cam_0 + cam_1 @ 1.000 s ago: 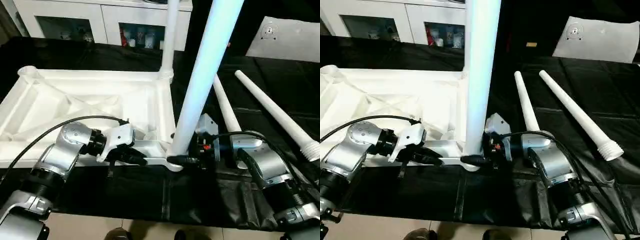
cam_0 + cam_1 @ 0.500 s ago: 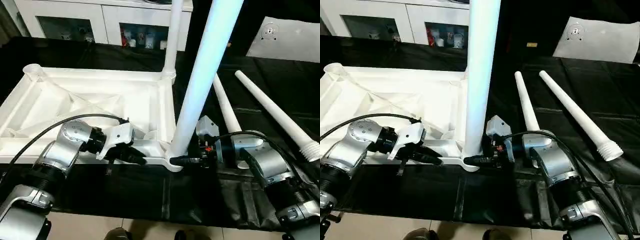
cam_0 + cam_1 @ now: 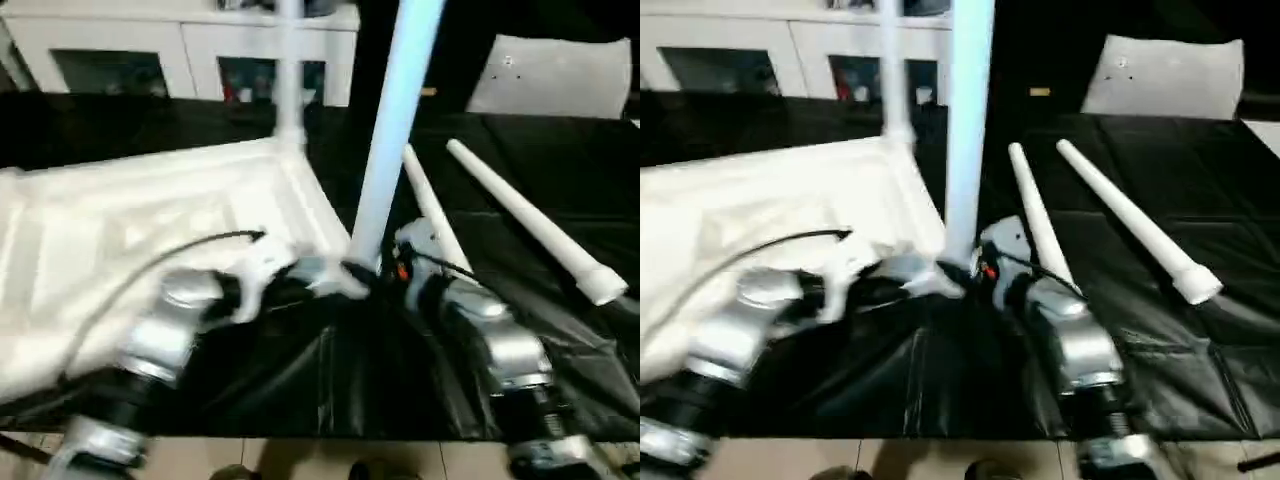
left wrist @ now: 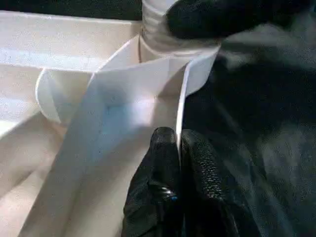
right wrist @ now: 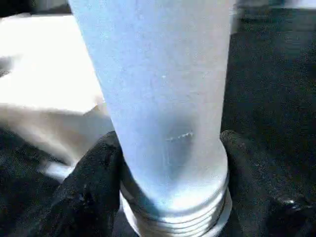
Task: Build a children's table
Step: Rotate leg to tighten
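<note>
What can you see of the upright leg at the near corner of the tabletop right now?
The near leg is a long, smooth white plastic tube, faintly bluish in this light, widening toward its base. It stands nearly upright, leaning slightly, in the near corner socket of the tabletop. Threaded rings show at its base in the right wrist view. The right gripper closes around it just above those threads, one black finger on each side. Its top runs out of the picture.

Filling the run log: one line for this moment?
left tool: shut on tabletop rim | right tool: around near leg | two legs loose
</note>
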You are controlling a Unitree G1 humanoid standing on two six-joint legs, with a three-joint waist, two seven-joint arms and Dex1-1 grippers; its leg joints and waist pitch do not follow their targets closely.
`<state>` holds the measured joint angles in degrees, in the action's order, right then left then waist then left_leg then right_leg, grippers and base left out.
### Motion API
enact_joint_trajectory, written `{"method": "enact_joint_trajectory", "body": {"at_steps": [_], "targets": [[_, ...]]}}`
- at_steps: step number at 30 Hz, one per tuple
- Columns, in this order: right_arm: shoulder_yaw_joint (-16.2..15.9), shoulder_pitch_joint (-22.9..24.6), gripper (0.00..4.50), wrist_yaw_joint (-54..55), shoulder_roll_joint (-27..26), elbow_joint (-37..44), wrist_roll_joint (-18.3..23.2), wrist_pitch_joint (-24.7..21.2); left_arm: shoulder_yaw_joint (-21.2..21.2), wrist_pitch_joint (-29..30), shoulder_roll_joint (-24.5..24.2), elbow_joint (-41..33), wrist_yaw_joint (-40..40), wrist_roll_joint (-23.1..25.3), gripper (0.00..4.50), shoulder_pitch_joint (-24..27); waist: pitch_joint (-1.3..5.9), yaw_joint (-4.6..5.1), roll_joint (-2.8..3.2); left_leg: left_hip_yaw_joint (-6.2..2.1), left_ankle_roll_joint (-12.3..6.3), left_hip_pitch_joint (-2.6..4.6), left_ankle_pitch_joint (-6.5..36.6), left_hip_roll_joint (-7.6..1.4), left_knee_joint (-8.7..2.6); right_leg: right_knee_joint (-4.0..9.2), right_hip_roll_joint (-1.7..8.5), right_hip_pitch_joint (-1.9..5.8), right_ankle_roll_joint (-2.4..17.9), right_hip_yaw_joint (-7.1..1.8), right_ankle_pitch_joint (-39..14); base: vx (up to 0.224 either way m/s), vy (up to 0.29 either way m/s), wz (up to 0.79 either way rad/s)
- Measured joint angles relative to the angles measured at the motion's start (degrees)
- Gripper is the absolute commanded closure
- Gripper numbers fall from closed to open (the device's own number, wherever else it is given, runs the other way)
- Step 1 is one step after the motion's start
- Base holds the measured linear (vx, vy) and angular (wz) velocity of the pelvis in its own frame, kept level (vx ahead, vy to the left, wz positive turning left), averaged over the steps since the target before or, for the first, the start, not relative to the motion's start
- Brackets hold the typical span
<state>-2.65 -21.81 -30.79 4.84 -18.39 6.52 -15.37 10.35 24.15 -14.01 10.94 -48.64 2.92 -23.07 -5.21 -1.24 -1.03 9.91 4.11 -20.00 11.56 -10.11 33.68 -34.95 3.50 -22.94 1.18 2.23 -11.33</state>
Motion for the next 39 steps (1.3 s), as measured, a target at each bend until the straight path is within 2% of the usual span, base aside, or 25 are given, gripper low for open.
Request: {"method": "enact_joint_trajectory", "body": {"at_steps": [5, 9, 10, 12, 14, 17, 18, 19, 22, 23, 25, 32, 37, 38, 39], "targets": [[1.2, -1.5, 1.84, 12.7, -4.3, -1.8, -2.9, 1.0, 0.8, 3.0, 6.9, -1.2, 9.7, 3.6, 4.50, 0.3, 0.25, 0.01, 0.41, 0.00, -0.01, -0.06, 0.0, 0.07, -0.13, 0.04, 0.01, -0.04, -0.2, -0.07, -0.1, 0.000, 0.000, 0.00], [2.3, -1.1, 1.84, 15.4, -6.1, -1.5, -3.4, 1.9, 1.5, 4.9, 7.7, -2.6, 11.2, 3.9, 4.50, 0.3, 0.24, -0.33, 0.36, -0.02, 0.00, -0.19, 0.0, 0.07, -0.32, 0.05, 0.00, -0.16, -0.3, -0.04, -0.1, 0.000, 0.000, 0.00], [2.4, -0.8, 1.49, 15.4, -6.1, -1.1, -3.4, 2.1, 1.7, 5.2, 7.7, -3.1, 11.4, 3.9, 4.50, 0.3, 0.23, -0.42, 0.31, -0.02, 0.00, -0.21, 0.0, 0.08, -0.39, 0.07, 0.00, -0.20, -0.3, -0.03, -0.1, 0.000, 0.000, 0.00], [2.5, -0.5, 1.49, 15.4, -6.1, -0.8, -3.4, 2.3, 1.8, 5.8, 7.7, -3.6, 11.4, 4.0, 4.50, 0.4, 0.23, -0.47, 0.29, -0.03, -0.02, -0.29, 0.0, 0.08, -0.45, 0.07, -0.01, -0.22, -0.3, -0.01, -0.1, 0.000, 0.000, 0.00], [2.5, 0.0, 1.07, 15.2, -6.1, -0.2, -3.3, 2.7, 2.4, 5.7, 6.6, -4.0, 11.2, 3.9, 4.50, 0.4, 0.24, -0.50, 0.26, -0.07, -0.04, -0.29, 0.0, 0.07, -0.55, 0.07, -0.02, -0.22, -0.2, 0.04, 0.0, 0.000, 0.000, 0.00], [2.1, 1.7, 0.91, 12.3, -6.0, 0.6, -2.2, 3.8, 2.3, 4.3, 4.7, -3.7, 10.6, 3.8, 4.50, 0.3, 0.23, -0.17, 0.14, -0.09, -0.05, -0.26, 0.0, 0.02, -0.66, 0.07, -0.09, -0.25, -0.1, 0.08, 0.0, 0.000, 0.000, 0.00], [1.9, 2.2, 0.91, 10.8, -5.3, 0.8, -1.8, 4.2, 2.3, 3.9, 3.5, -3.5, 9.8, 3.6, 4.50, 0.0, 0.19, -0.02, 0.08, -0.09, -0.06, -0.27, 0.0, -0.01, -0.67, 0.07, -0.11, -0.26, -0.1, 0.10, 0.0, 0.000, 0.000, 0.00], [1.1, 2.5, 0.64, 8.4, -3.9, 0.9, -1.4, 4.6, 2.3, 3.3, 2.2, -3.4, 8.7, 3.5, 4.50, -0.2, 0.18, 0.23, 0.07, -0.10, -0.05, -0.28, 0.0, -0.02, -0.69, 0.06, -0.12, -0.29, -0.1, 0.11, 0.0, 0.000, 0.000, 0.00], [0.1, 3.1, 0.38, 3.5, -1.3, 1.6, -0.2, 4.9, 2.3, 1.0, -0.2, -2.5, 5.7, 2.9, 4.50, -0.5, 0.12, 0.93, -0.02, -0.11, -0.05, -0.28, 0.0, -0.08, -0.72, 0.04, -0.17, -0.32, -0.1, 0.16, 0.0, 0.000, 0.000, 0.00], [0.1, 3.1, 0.38, 1.9, -0.3, 1.7, 0.3, 4.9, 2.3, -0.1, -1.0, -1.9, 4.6, 2.6, 4.50, -0.8, 0.07, 1.03, -0.10, -0.12, -0.05, -0.28, 0.0, -0.09, -0.72, 0.02, -0.18, -0.32, -0.1, 0.18, 0.0, 0.000, 0.000, 0.00], [-0.1, 3.0, 0.11, -2.4, 2.4, 2.5, 1.0, 5.0, 2.4, -2.5, -3.2, -0.8, 1.7, 1.7, 4.50, -1.2, -0.05, 1.05, -0.30, -0.13, -0.10, -0.30, 0.0, -0.13, -0.72, 0.01, -0.21, -0.35, -0.1, 0.20, 0.0, 0.000, 0.000, 0.00], [-0.9, 2.0, 0.05, -12.5, 8.5, 4.7, 3.3, 5.9, 3.5, -13.4, -9.8, 5.2, -7.0, 0.3, 4.50, -3.3, -0.05, 0.53, -0.37, -0.13, -0.21, -0.29, -0.1, -0.13, -0.63, 0.02, -0.19, -0.34, -0.1, 0.21, 0.0, 0.000, 0.000, 0.00], [-2.7, 2.9, 0.05, -16.0, 10.0, 8.1, 4.4, 4.7, 3.2, -13.1, -10.8, 8.0, -8.2, -0.4, 4.50, -5.3, -0.03, 0.00, -0.41, -0.13, -0.25, -0.18, -0.1, -0.14, -0.50, -0.06, -0.18, -0.33, 0.0, 0.20, 0.1, 0.000, 0.000, 0.00], [-3.1, 3.7, 0.02, -16.2, 10.0, 8.8, 4.4, 4.6, 3.2, -12.7, -10.8, 8.0, -8.2, -0.7, 4.22, -5.4, -0.03, -0.05, -0.42, -0.12, -0.24, -0.18, -0.1, -0.14, -0.49, -0.06, -0.18, -0.32, 0.0, 0.19, 0.1, 0.000, 0.000, 0.00], [-3.5, 4.4, 0.02, -16.4, 10.0, 9.1, 4.5, 4.4, 3.1, -12.2, -10.8, 8.1, -8.1, -1.0, 4.22, -5.4, -0.02, -0.06, -0.42, -0.12, -0.20, -0.19, -0.1, -0.15, -0.49, -0.07, -0.18, -0.31, 0.0, 0.19, 0.1, 0.000, 0.000, 0.00]]}}
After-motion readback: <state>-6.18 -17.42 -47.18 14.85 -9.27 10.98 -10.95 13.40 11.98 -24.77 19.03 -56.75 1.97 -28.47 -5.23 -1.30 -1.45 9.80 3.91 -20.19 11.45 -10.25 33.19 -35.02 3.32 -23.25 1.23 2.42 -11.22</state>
